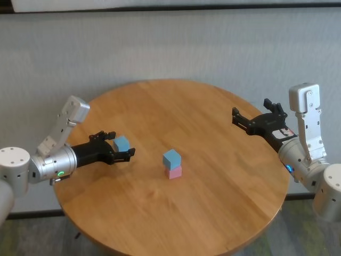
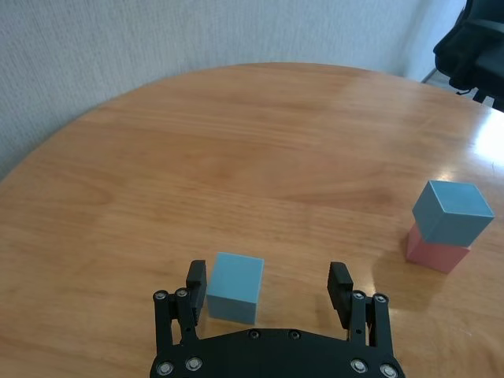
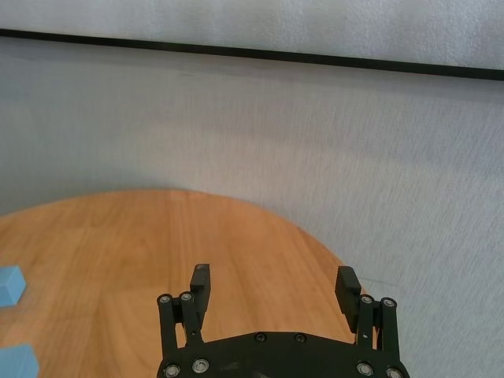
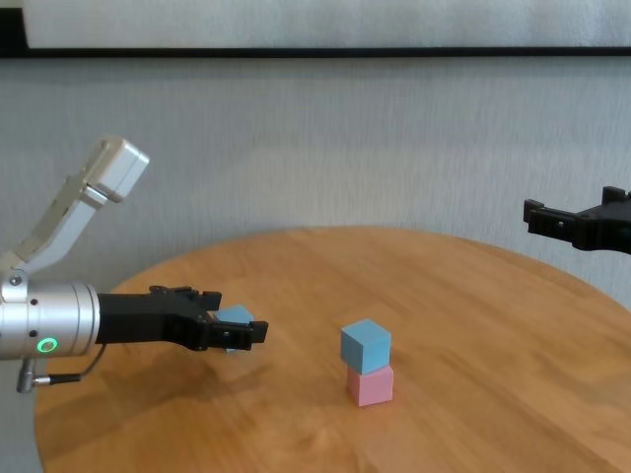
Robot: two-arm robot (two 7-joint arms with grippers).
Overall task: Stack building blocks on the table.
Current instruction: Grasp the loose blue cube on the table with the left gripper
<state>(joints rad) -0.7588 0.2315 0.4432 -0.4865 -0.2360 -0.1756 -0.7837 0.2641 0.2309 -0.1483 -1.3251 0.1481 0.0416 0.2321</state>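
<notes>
A: So, head view first — where's the loose blue cube?
B: Between the left claw's wide-spread fingers, flat on the table, untouched. Cubes have no long axis.

A: Left wrist?
B: It sits nearer one finger, one flat face turned toward the claw. The blue-on-pink stack stands well off.

A: Right claw?
B: Wide open, empty, above the table near its edge.

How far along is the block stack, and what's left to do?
Done: one blue block sits on the pink block mid-table. In hand: the left claw is open around the second blue block, not yet closed on it. Left: grip it, lift it, set it on top. The right claw hangs open at the table's right edge.
</notes>
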